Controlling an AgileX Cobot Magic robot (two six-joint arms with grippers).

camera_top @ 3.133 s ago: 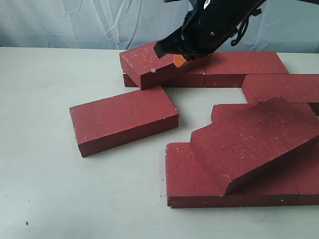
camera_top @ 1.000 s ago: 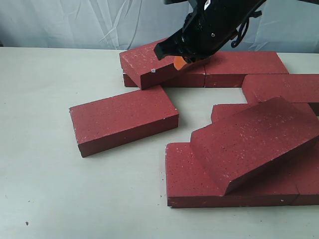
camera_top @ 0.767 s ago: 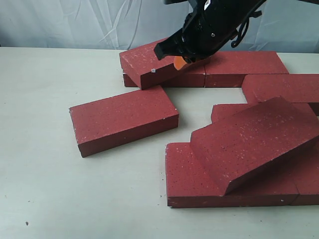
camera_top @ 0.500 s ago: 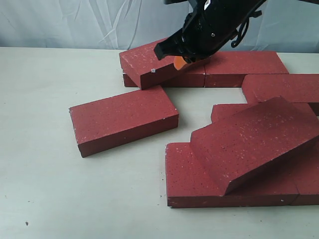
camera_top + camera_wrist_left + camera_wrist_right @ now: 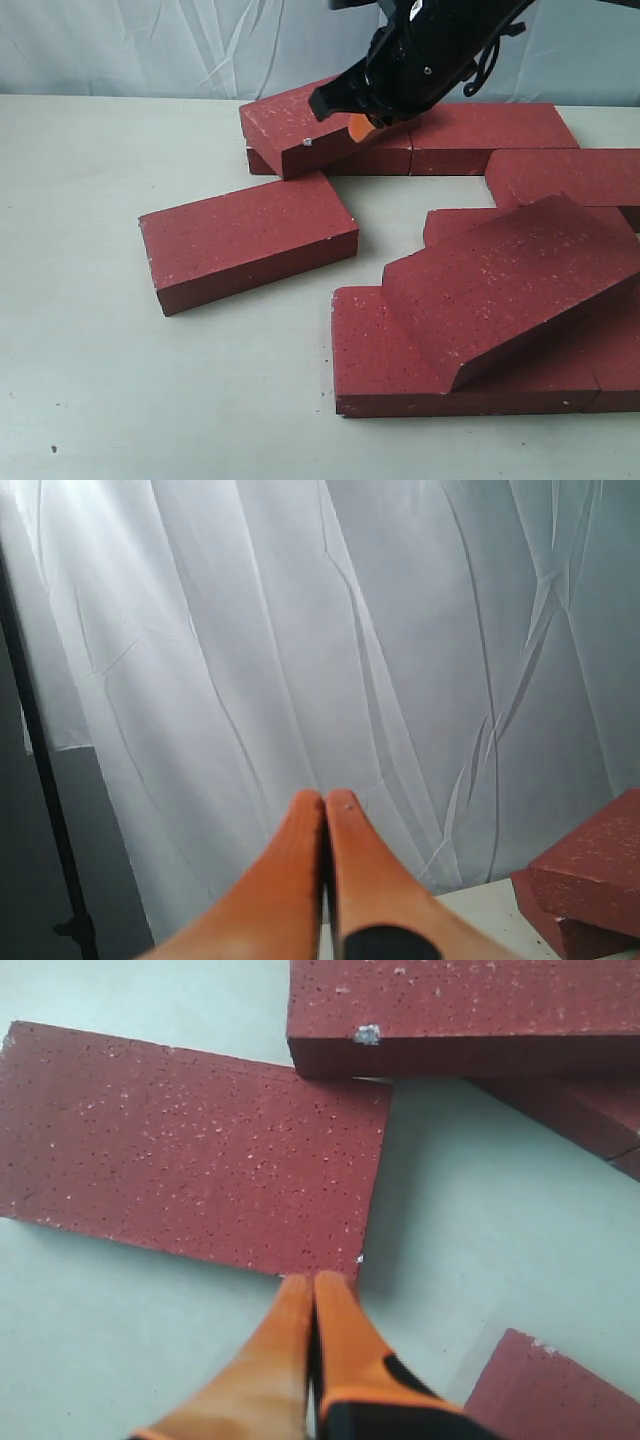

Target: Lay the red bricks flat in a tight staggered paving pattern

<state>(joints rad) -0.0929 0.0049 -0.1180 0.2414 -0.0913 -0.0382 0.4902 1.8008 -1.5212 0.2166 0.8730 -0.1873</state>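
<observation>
Right gripper point(image 5: 312, 1288) was pinched closed with nothing in it, orange tips up by the tilted brick point(image 5: 295, 125) at the back. Couldn't tell if it was touching. That brick leaned on the back row point(image 5: 490, 125), one end propped up. The loose brick point(image 5: 250, 240) lay flat and skewed on the counter point(image 5: 90, 350), just beside it. Over on the right, another tilted brick point(image 5: 510, 275) was propped on the front row point(image 5: 375, 350). So the red bricks were nowhere near tight. Left gripper point(image 5: 325, 798) was closed too, empty, pointed at a white curtain point(image 5: 250, 630).
</observation>
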